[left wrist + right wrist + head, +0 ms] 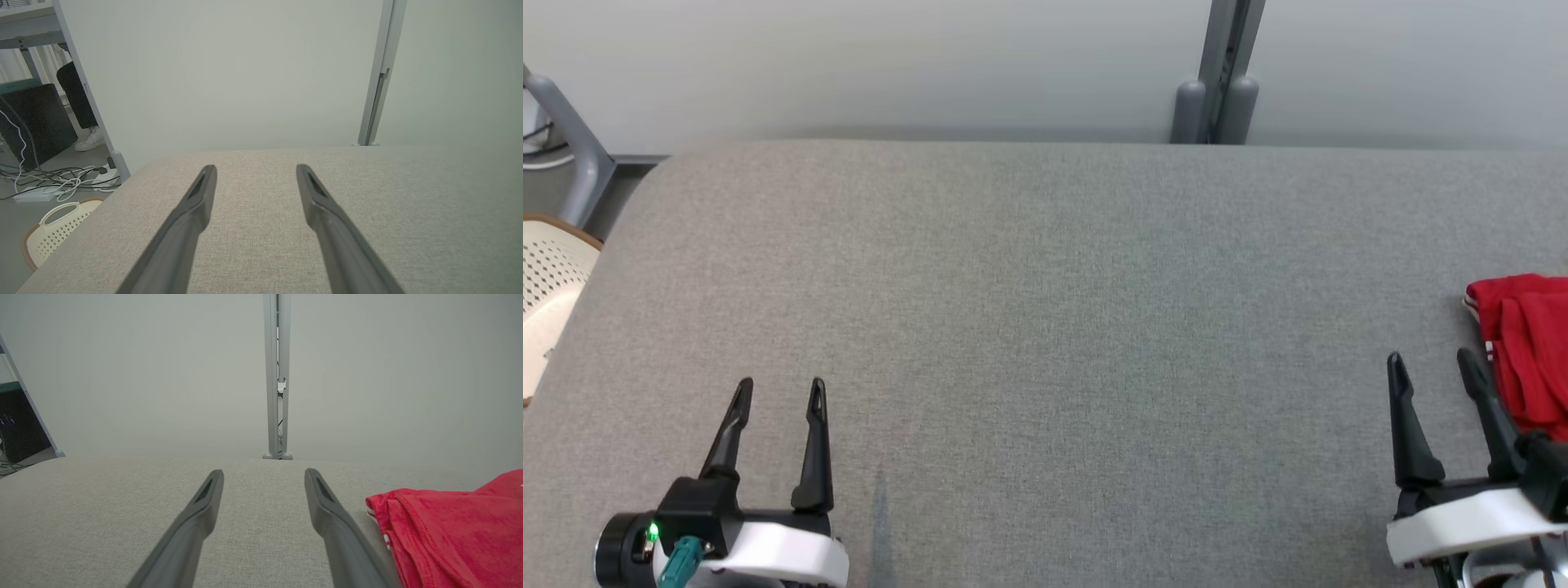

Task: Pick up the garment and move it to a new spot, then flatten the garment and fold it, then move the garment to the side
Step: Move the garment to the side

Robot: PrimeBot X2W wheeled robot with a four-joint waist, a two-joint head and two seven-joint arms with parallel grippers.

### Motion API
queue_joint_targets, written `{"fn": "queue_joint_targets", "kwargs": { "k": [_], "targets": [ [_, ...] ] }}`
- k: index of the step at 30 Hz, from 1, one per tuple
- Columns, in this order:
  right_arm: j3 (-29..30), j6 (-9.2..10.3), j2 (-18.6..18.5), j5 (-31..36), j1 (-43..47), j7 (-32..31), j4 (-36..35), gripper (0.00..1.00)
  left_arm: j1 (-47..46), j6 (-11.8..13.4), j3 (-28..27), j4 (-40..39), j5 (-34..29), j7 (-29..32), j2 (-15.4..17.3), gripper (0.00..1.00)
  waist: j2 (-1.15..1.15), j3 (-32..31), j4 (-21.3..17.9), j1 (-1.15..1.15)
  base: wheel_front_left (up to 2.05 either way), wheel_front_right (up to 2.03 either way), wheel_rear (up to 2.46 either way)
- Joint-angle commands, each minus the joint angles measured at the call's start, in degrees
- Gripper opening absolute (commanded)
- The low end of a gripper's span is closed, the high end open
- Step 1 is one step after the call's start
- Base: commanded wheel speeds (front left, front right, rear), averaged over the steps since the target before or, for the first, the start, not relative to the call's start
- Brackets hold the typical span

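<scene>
The right gripper (pixel 1429 358) stood wide and empty, just beside the red garment (pixel 1523 343) (loosely folded, seemingly) at the right edge of the grey table (pixel 1045 286), likely poised to grasp. The left gripper (pixel 781 384) waited equally wide, well apart.

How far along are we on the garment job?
Done: unclear; the red garment lies in layers at the table's right edge, folded or just bunched, I can't tell. In hand: nothing; left gripper and right gripper both open, empty. Left: possibly everything.
</scene>
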State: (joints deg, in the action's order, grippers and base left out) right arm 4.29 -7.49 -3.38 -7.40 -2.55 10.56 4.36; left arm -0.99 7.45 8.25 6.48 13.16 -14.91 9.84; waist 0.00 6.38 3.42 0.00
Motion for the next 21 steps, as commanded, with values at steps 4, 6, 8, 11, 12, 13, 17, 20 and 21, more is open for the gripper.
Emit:
{"fn": "queue_joint_targets", "kwargs": {
  "k": [4, 6, 8, 11, 12, 13, 17, 20, 21],
  "targets": [
    [-0.06, -0.01, 0.08, 0.18, 3.49, -1.01, -1.59, 1.0, 2.31, -0.64, -0.02, 0.19, 0.09, -0.32, 0.41, 1.0, 0.0, -3.01, 0.19, 0.0, 0.0, 0.0, 0.0],
    [0.0, -0.01, 0.14, 0.24, 4.95, -1.46, -2.29, 1.0, 3.26, -0.99, 0.36, 0.32, -0.24, -0.33, 0.8, 1.0, 0.0, -4.05, -0.25, 0.0, 0.0, 0.0, 0.0],
    [-0.23, -0.01, 0.2, 0.1, 6.2, -1.85, -2.79, 1.0, 4.32, -1.11, 0.44, 0.43, -0.32, -0.29, 1.03, 1.0, 0.0, -5.24, -0.75, 0.0, 0.0, 0.0, 0.0],
    [-0.54, -0.01, 0.25, 0.32, 7.9, -2.13, -3.81, 1.0, 5.8, -1.36, 0.72, 0.46, -0.31, -0.3, 1.4, 1.0, 0.0, -6.79, -1.34, 0.0, 0.0, 0.0, 0.0],
    [-0.54, -0.01, 0.26, 0.38, 8.5, -2.39, -4.16, 1.0, 6.16, -1.38, 0.77, 0.41, -0.23, -0.3, 1.49, 1.0, 0.0, -7.13, -1.46, 0.0, 0.0, 0.0, 0.0],
    [-0.54, -0.01, 0.26, 0.36, 8.95, -2.66, -4.57, 1.0, 6.48, -1.44, 0.83, 0.42, -0.13, -0.3, 1.57, 1.0, 0.0, -7.37, -1.53, 0.0, 0.0, 0.0, 0.0],
    [-0.2, -0.01, 0.31, 0.13, 10.49, -3.31, -5.85, 1.0, 7.8, -1.21, 0.96, 0.53, 0.23, -0.27, 1.66, 1.0, 0.0, -8.23, -1.63, 0.0, 0.0, 0.0, 0.0],
    [0.51, -0.01, 0.31, -0.24, 11.43, -3.61, -6.53, 1.0, 8.12, -1.18, 1.07, 0.61, 0.51, -0.23, 1.61, 1.0, 0.0, -8.72, -1.68, 0.0, 0.0, 0.0, 0.0],
    [0.66, -0.01, 0.32, -0.16, 11.61, -3.82, -6.68, 1.0, 8.39, -1.15, 1.07, 0.67, 0.63, -0.19, 1.65, 1.0, 0.0, -8.81, -1.7, 0.0, 0.0, 0.0, 0.0]
  ]
}}
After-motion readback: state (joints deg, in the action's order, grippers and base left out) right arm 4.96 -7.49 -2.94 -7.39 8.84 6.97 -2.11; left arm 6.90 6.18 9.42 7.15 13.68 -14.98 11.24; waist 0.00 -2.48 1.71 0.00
